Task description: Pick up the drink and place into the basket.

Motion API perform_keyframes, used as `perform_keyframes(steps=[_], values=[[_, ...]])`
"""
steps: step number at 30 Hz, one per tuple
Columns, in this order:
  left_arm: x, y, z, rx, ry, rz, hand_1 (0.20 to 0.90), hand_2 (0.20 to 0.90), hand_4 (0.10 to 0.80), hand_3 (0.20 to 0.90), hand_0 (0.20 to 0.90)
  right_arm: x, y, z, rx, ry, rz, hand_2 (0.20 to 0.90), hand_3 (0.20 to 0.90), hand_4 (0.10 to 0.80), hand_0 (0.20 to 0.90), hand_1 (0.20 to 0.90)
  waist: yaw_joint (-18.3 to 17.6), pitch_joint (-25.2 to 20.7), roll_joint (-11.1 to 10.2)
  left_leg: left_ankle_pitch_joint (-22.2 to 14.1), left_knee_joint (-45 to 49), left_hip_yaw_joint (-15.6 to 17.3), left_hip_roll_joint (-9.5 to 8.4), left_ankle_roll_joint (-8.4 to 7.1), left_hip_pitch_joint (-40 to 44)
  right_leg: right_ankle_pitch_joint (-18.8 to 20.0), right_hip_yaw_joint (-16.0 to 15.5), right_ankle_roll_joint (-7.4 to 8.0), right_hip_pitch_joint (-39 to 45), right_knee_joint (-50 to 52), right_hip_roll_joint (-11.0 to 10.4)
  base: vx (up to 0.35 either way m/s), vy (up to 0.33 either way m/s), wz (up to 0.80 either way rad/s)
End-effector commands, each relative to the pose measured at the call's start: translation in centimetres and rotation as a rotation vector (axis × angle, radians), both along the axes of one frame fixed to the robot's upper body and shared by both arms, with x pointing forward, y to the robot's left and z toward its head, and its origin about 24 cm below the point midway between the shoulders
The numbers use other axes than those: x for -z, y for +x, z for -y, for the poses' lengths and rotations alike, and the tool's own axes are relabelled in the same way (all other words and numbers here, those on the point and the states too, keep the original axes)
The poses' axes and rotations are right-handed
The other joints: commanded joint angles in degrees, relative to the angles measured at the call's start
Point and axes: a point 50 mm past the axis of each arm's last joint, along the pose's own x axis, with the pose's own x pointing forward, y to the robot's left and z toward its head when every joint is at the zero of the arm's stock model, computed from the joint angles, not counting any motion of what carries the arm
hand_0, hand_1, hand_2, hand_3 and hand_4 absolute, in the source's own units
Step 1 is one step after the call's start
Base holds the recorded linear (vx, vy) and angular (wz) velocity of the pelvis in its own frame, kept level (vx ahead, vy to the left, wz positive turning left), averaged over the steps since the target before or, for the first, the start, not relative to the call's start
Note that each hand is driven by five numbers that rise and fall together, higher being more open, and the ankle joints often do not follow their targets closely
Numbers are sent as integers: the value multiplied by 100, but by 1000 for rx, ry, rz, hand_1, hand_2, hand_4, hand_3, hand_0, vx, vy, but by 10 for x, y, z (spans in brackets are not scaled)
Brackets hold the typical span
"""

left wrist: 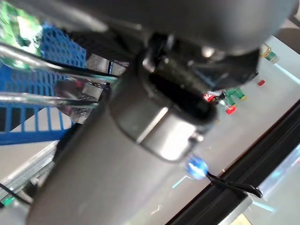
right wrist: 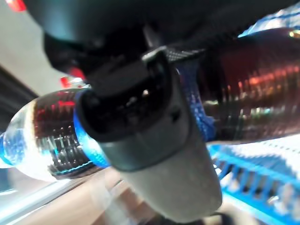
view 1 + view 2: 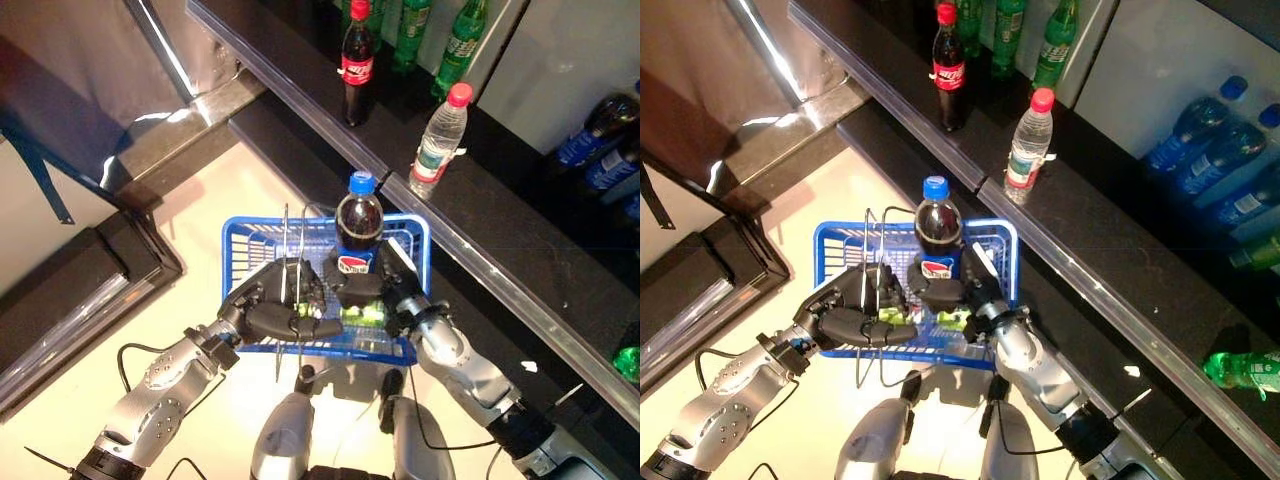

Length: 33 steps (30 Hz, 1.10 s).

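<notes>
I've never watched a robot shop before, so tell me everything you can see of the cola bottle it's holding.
The cola bottle is clear plastic, full of dark drink, with a blue cap and a blue label. It stands upright over the blue basket, its lower part wrapped by the right hand. The left hand grips the basket's wire handles.

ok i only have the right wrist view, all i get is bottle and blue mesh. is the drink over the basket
observer: yes, the right hand holds the drink upright, inside the rim of the blue basket, toward its far side
operator: what's holding the basket
observer: the left hand is curled round its wire handles on the near side
operator: has the base touched down
observer: cannot tell, the right hand hides the base. the blue cap stands clear above the far rim
</notes>
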Motion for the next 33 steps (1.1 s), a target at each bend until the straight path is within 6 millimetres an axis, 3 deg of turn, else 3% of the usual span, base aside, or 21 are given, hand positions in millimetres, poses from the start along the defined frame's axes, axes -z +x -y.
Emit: perform_keyframes(steps=[1, 5, 14, 20, 26, 33], values=[[-82, -20, 27, 242, -300, 435, 300, 300, 100, 200, 300, -19, -5, -35, -96, 105, 177, 300, 200, 100, 300, 300, 90, -1474, -13, 150, 230, 115, -412, 484, -293, -91, -15, -281, 721, -525, 80, -20, -8, 9], [-86, -24, 25, 283, -325, 464, 300, 300, 100, 200, 300, 11, -4, -24, -36, 54, 93, 300, 200, 100, 300, 300, 148, -1404, 22, 166, 244, 66, -426, 466, -352, -100, -58, -298, 683, -494, 55, -28, -1, 5], [-90, -25, 33, 361, -283, 516, 300, 300, 100, 200, 300, 46, -2, -18, 27, -212, 51, 300, 200, 100, 300, 300, 237, -1301, 45, 181, 278, -58, -475, 444, -444, -87, -97, -296, 604, -445, 30, -12, -11, 3], [-91, -21, 38, 390, -271, 505, 300, 300, 100, 200, 300, 48, 10, -10, 83, -410, 105, 300, 200, 100, 300, 300, 301, -1266, 71, 194, 346, -109, -512, 430, -529, -89, -131, -307, 561, -416, 21, -1, -3, 6], [-94, -19, 43, 427, -253, 506, 300, 300, 100, 200, 300, 33, 35, 1, 109, -663, 170, 300, 200, 100, 300, 300, 394, -1177, 88, 212, 371, -186, -552, 420, -597, -74, -183, -302, 512, -365, 9, -5, -17, 6], [-94, -17, 46, 459, -224, 480, 300, 300, 100, 200, 300, 41, 48, 10, 73, -871, 27, 300, 200, 100, 300, 300, 566, -1151, 32, 227, 372, -299, -583, 421, -636, -56, -285, -281, 534, -374, -18, 17, -31, 4]])
